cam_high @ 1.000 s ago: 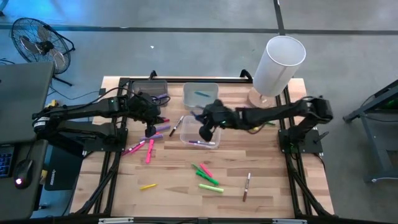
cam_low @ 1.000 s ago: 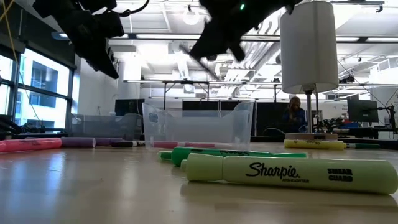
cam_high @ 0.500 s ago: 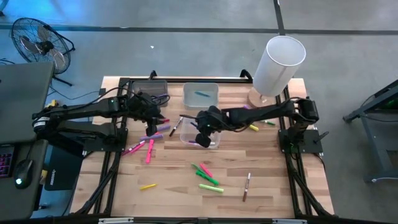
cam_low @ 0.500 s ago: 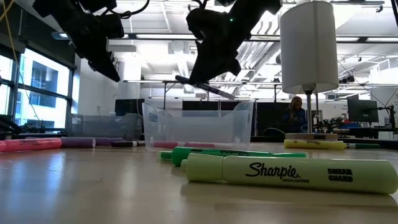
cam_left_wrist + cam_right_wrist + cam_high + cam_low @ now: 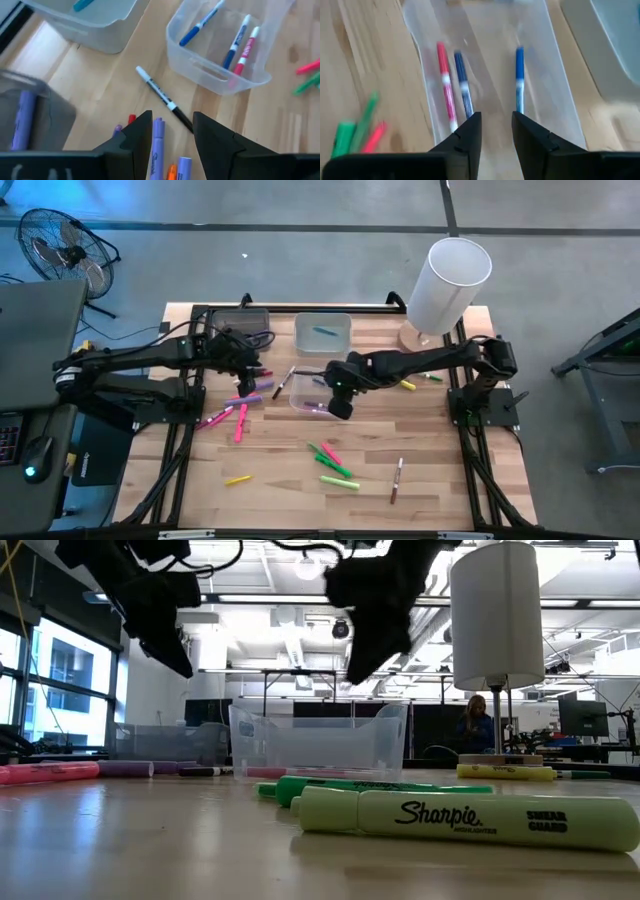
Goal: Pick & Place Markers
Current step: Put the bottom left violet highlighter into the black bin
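Observation:
Markers lie scattered on the wooden table: purple ones (image 5: 256, 387), pink ones (image 5: 231, 418), a green and pink cluster (image 5: 334, 463), and a yellow one (image 5: 237, 479). A clear bin (image 5: 306, 392) holds a red marker (image 5: 445, 82) and two blue ones (image 5: 519, 75). My left gripper (image 5: 172, 117) hangs open above a purple marker (image 5: 158, 147), well clear of the table in the low view. My right gripper (image 5: 496, 117) is open over the clear bin with nothing between its fingers.
A grey bin (image 5: 322, 332) with a blue marker and a dark bin (image 5: 245, 323) stand at the far edge. A tall white cylinder (image 5: 447, 282) stands at the far right. A black-and-white pen (image 5: 162, 97) lies beside the clear bin, and a dark pen (image 5: 397, 478) lies near right.
My right gripper held a dark marker slanted above the clear bin half a second ago. It has let go, and the marker is gone from its fingers. The gripper has shifted a little toward the table's right edge over the bin.

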Robot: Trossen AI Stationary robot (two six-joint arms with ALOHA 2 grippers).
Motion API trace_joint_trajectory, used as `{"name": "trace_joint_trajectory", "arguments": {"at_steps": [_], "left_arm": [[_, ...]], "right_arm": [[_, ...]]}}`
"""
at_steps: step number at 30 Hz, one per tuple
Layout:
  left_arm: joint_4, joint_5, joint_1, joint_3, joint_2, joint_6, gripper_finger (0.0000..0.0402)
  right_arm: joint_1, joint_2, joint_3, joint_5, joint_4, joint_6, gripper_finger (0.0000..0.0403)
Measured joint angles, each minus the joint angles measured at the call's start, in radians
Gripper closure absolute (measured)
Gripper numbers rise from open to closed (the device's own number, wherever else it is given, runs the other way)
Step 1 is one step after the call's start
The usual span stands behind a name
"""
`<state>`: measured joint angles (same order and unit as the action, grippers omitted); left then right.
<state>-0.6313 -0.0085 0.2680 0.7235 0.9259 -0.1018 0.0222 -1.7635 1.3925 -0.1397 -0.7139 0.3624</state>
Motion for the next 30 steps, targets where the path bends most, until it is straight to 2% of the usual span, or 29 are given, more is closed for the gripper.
{"name": "trace_joint_trajectory", "arguments": {"at_steps": [5, 13, 17, 23, 30], "left_arm": [[-0.018, 0.008, -0.013, 0.000, 0.059, -0.009, 0.0261], [-0.169, -0.003, -0.133, 0.016, 0.196, 0.051, 0.0261], [-0.187, -0.011, -0.204, 0.016, 0.264, 0.054, 0.0261], [-0.178, -0.058, -0.276, 0.016, 0.367, 0.050, 0.0261], [-0.179, -0.107, -0.282, 0.016, 0.461, 0.038, 0.0261]], "right_arm": [[0.049, 0.120, -0.114, -0.027, -0.016, 0.023, 0.0336], [0.099, 0.484, -0.460, -0.057, 0.120, 0.255, 0.0368], [0.128, 0.656, -0.585, -0.101, 0.172, 0.328, 0.0386], [0.158, 0.838, -0.695, -0.151, 0.224, 0.356, 0.0401], [0.158, 0.903, -0.721, -0.165, 0.225, 0.339, 0.0401]]}}
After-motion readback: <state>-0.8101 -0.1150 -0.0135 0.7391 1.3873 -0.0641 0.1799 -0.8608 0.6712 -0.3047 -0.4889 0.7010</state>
